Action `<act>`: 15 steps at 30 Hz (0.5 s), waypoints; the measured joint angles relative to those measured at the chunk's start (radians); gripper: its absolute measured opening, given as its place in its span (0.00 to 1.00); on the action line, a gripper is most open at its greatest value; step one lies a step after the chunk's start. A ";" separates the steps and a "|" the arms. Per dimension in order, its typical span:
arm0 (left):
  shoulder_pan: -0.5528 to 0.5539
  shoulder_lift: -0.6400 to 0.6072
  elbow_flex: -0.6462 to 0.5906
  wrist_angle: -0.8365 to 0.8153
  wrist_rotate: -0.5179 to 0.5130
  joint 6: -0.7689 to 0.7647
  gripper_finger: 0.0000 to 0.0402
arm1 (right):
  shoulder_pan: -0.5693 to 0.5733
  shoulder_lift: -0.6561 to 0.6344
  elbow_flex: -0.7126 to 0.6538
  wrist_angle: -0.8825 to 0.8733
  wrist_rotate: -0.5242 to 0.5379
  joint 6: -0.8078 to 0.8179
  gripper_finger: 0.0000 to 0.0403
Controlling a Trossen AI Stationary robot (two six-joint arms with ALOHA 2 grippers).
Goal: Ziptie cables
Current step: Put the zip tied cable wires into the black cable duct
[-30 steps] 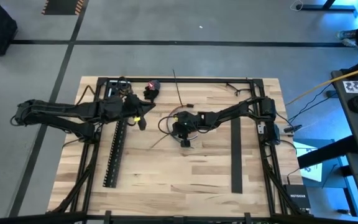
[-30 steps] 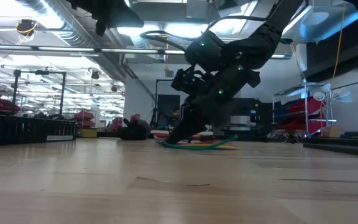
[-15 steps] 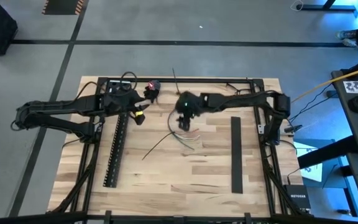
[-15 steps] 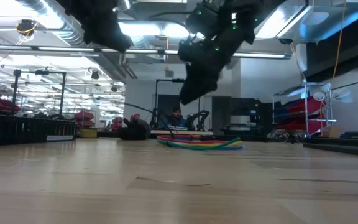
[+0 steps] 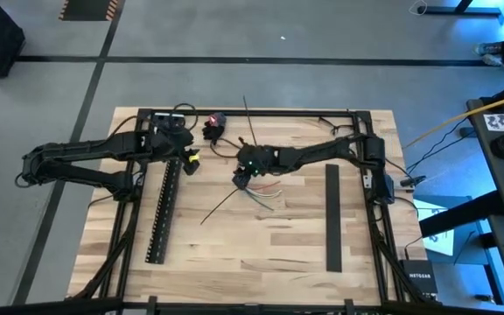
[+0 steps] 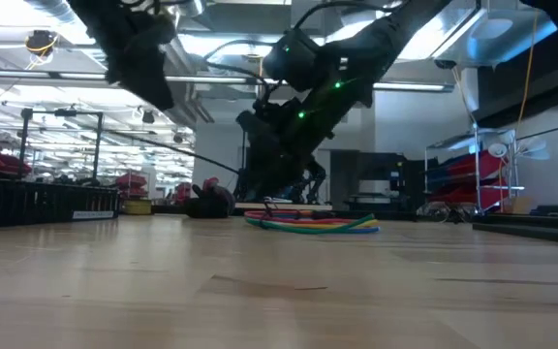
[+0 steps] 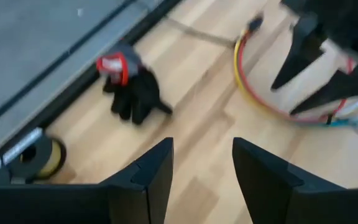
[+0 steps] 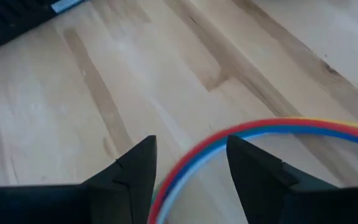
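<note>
The cables (image 5: 265,191), a loose bundle of coloured wires, lie flat on the table (image 5: 234,254) near its middle; the low view shows them as a flat band (image 6: 313,225). My right gripper (image 5: 243,172) hovers open just above the bundle's left loop. In its wrist view the red, blue and yellow wires (image 8: 272,130) curve past below the gap between its fingers (image 8: 191,168). My left gripper (image 5: 191,161) is open and empty to the left, raised and tipped down toward the table. Its wrist view (image 7: 202,168) looks at the cable loop (image 7: 253,81).
A long black slotted bar (image 5: 161,210) lies at the left and a flat black bar (image 5: 331,219) at the right. One thin dark strip (image 5: 220,208) lies in front of the cables, another (image 5: 248,121) at the far edge. A black and red thing (image 5: 213,125) sits at the far edge, just left of the middle.
My right gripper has risen off the cables, swung toward the far edge, then come back toward the left, rolling as it went. The cables have stayed on the table and lie flatter now. My left gripper has tipped downward.
</note>
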 joint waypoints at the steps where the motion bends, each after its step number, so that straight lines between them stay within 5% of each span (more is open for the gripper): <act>1: -0.004 0.000 0.000 -0.023 0.001 -0.021 0.40 | 0.009 0.009 0.000 0.016 0.016 0.010 0.47; 15: -0.071 0.001 0.000 -0.195 0.002 -0.293 0.40 | 0.051 0.118 0.009 -0.015 0.128 0.066 0.47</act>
